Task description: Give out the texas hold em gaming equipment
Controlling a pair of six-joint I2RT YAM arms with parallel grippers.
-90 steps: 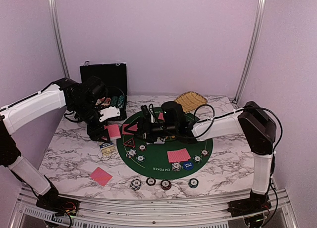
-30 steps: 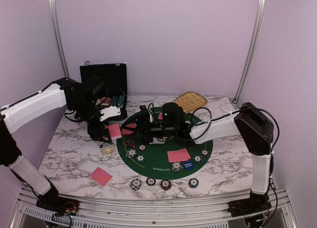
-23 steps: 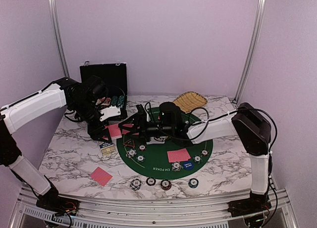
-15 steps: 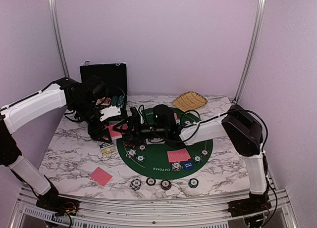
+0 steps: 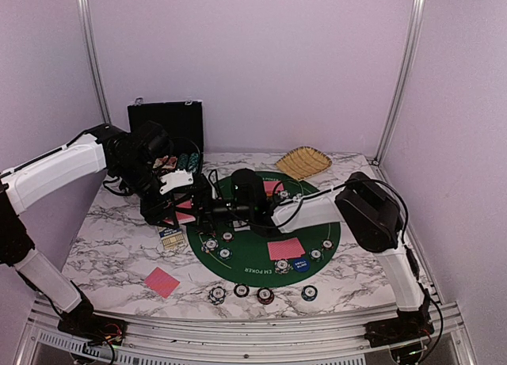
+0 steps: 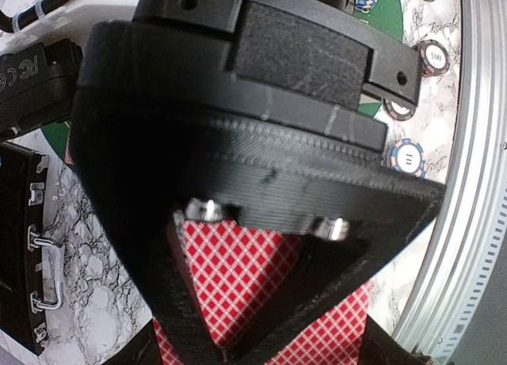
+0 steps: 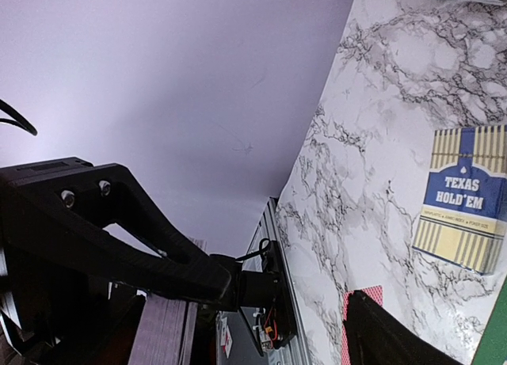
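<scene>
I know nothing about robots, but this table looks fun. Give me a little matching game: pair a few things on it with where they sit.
Things:
1. woven basket
2. black case
3. lone pink card
4. blue disc button

Places:
A. on the green mat, near its front edge
B. on the bare marble table, front left
C. at the far edge, right of centre
D. at the far left corner, lid standing up

Pairs: 1-C, 2-D, 3-B, 4-A
</scene>
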